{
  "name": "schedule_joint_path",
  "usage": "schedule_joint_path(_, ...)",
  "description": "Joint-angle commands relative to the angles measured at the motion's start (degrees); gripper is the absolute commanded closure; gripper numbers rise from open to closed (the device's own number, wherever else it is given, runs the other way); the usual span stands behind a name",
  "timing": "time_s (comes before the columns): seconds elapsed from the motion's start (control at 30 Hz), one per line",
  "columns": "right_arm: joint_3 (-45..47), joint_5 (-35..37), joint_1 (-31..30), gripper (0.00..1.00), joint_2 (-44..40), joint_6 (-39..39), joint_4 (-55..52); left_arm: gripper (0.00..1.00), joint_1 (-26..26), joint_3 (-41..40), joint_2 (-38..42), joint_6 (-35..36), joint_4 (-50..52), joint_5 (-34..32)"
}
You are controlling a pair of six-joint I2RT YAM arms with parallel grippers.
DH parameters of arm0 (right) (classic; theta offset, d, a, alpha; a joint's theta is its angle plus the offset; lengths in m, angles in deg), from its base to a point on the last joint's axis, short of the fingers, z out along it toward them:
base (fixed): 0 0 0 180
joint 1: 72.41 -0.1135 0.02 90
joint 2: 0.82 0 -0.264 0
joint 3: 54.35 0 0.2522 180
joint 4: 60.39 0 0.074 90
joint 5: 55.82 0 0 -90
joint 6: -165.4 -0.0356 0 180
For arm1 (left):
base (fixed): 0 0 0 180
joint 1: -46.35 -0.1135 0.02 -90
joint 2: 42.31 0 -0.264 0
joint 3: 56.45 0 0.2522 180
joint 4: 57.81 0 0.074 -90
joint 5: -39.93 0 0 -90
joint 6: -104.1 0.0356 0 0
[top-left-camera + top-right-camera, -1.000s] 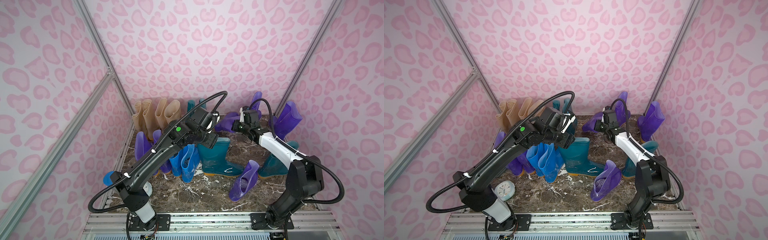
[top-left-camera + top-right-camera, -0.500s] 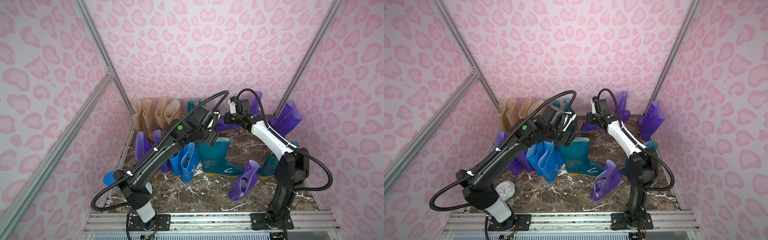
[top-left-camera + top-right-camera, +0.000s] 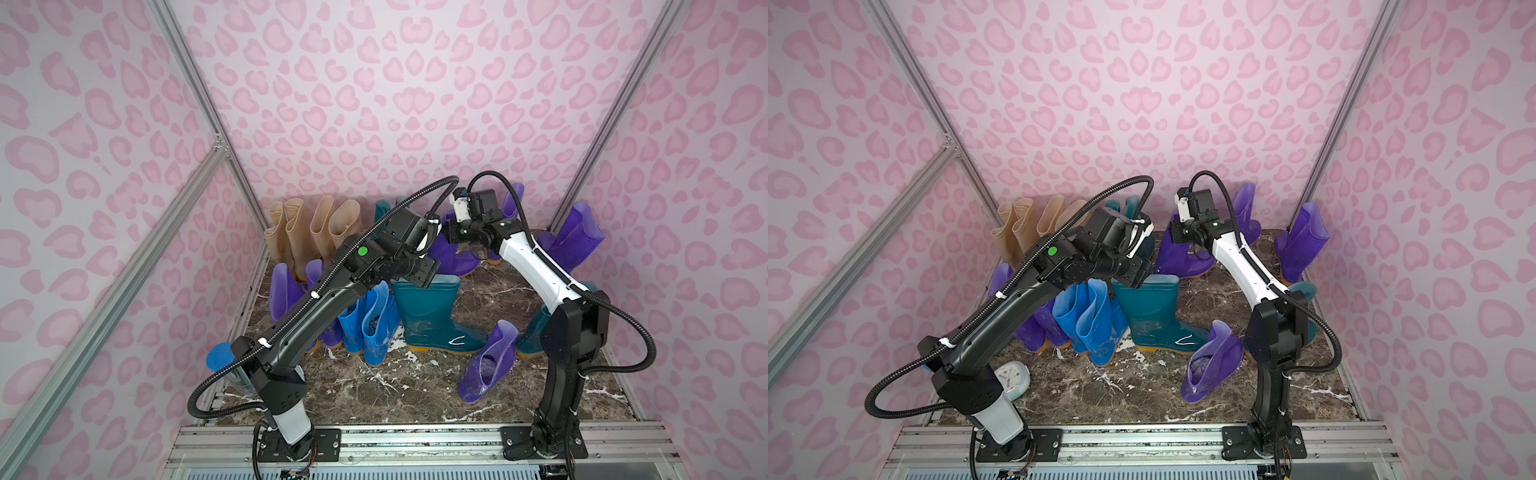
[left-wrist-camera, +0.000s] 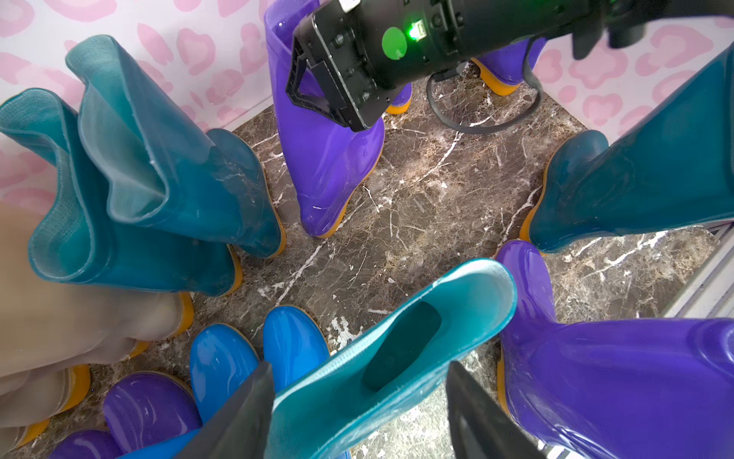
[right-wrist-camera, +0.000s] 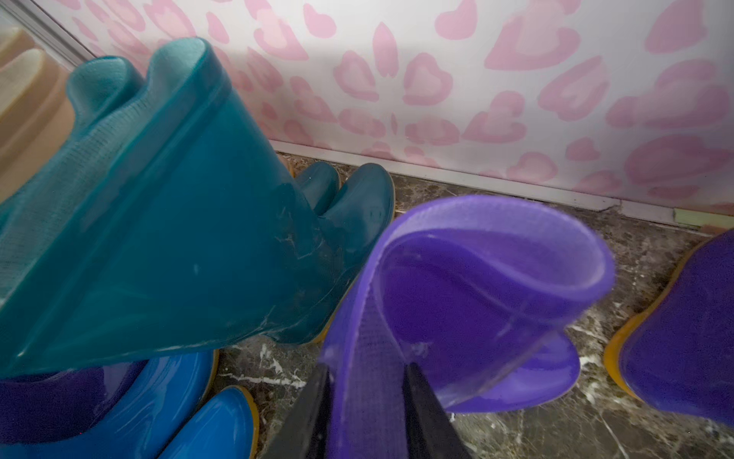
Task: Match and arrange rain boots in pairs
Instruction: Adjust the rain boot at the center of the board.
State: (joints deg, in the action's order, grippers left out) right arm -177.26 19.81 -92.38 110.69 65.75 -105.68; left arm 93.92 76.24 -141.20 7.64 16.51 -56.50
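— How far along are they?

— Partway, I'd say. Nearest us, a tipped purple boot [image 3: 488, 361] lies unmatched on the floor [image 3: 374, 395]. Behind it a blue pair [image 3: 370, 320] stands together, with a purple pair [image 3: 286, 291] just beside it.

— And the teal one in the middle?

— The middle teal boot [image 3: 432, 316] stands alone. The left claw [image 4: 359, 367] straddles its cuff with its jaws spread wide. There's a gap on one side, so it's released, not squeezing.

— The other arm?

— Farther back, the right claw [image 5: 367, 367] has a finger on either side of the cuff wall of a rear purple boot [image 5: 476, 278]. Pinching or slack, I can't tell. That boot stands beside a teal pair [image 4: 151, 179] at the back wall [image 3: 374, 124]. The beige four [image 3: 316, 228] line the far left corner, and I reckon those are done.

— What's left?

— The tipped one, the middle teal, a teal boot [image 3: 530, 336] behind the right arm and a corner purple boot [image 3: 577, 237] all look unpaired.

— Room to move?

— The front and the middle have bare floor. The rear is crowded, with walls close on three sides, and the two wrists are near each other.
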Motion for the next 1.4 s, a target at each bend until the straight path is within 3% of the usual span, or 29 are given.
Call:
schedule_joint_path(0.0, -0.5, -1.3, -0.1, 0.57, -1.1, 0.0, -0.6, 0.29, -0.1, 1.1, -0.3, 0.4, 0.1, -0.1)
schedule_joint_path(0.23, 3.4, -0.5, 0.8, 0.39, -10.1, -5.1, 2.4, 0.2, -1.4, 3.7, -3.3, 1.7, 0.1, -0.9)
schedule_joint_path(0.4, 15.9, 2.4, 3.6, 0.36, -22.4, -12.0, 12.4, 0.16, -3.9, 7.0, -6.4, 3.0, -1.1, 1.2)
schedule_joint_path(0.53, 24.9, 1.7, 5.8, 0.33, -29.8, -14.7, 16.5, 0.06, -4.4, 11.2, -9.7, 10.0, -3.2, 3.3)
schedule_joint_path(0.7, 33.4, 1.2, 5.9, 0.31, -36.3, -17.4, 17.4, 0.02, -6.0, 18.5, -16.6, 19.3, -4.3, 2.9)
schedule_joint_path(0.83, 38.5, 8.4, 4.3, 0.3, -43.2, -18.9, 16.6, 0.02, -8.5, 24.5, -22.4, 22.6, -3.5, 7.2)
schedule_joint_path(0.97, 41.2, 10.4, 3.8, 0.3, -48.6, -19.3, 15.0, 0.0, -9.4, 25.2, -24.9, 24.9, -5.7, 12.0)
schedule_joint_path(1.13, 43.0, 10.4, 3.7, 0.3, -51.5, -18.6, 13.4, 0.12, -9.8, 27.5, -28.7, 24.7, -7.0, 17.4)
schedule_joint_path(1.27, 44.3, 10.4, 3.7, 0.3, -52.5, -18.3, 14.1, 0.24, -9.8, 27.6, -30.5, 24.5, -7.0, 16.5)
schedule_joint_path(1.37, 44.5, 10.1, 3.7, 0.3, -52.4, -17.6, 14.6, 0.44, -9.8, 27.4, -31.3, 24.1, -6.3, 16.3)
